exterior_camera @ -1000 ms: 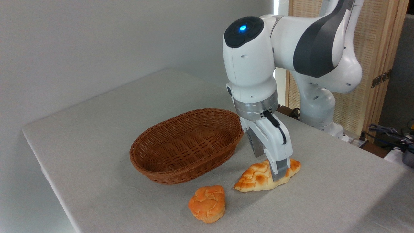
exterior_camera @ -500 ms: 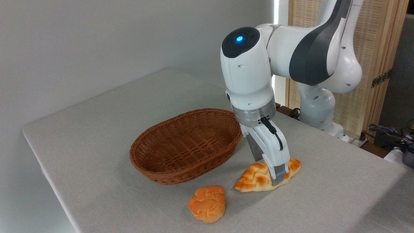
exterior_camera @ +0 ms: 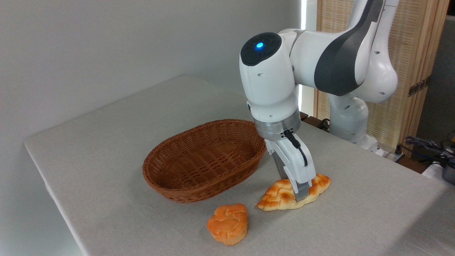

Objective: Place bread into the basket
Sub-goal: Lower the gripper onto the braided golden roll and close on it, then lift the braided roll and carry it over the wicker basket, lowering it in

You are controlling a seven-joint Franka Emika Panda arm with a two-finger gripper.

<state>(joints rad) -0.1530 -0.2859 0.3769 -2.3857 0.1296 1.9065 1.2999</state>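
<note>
Two baked goods are seen on the grey table (exterior_camera: 106, 149), both outside the basket (exterior_camera: 204, 158). The bread (exterior_camera: 280, 193), a braided loaf with golden-brown patches and pointed ends, is laid flat on the cloth to the right of the basket and a little nearer the camera, apart from its rim. A smaller orange bun (exterior_camera: 228, 223) is set in front of the basket and left of the loaf, touching neither.

The gripper (exterior_camera: 298, 190) is lowered onto the loaf from above, tilted slightly, at a spot right of the loaf's middle. One grey finger (exterior_camera: 301, 192) is shown across the near side of the loaf, its tip down close to the cloth; the other finger is partly seen to the left of the white hand, its tip hidden behind the loaf. The jaws appear to be set astride the bread, one on each side, but whether they are pressed against the crust or merely spread around it cannot be told from this angle. The loaf is seen resting on the table, not lifted.

The basket, oval and of reddish-brown wicker, is shown with nothing inside it. The arm's white wrist housing, with a blue light lit on its dark cap, is held above the right end of the basket. A slatted wooden screen (exterior_camera: 408, 53) is seen behind the arm's base.
</note>
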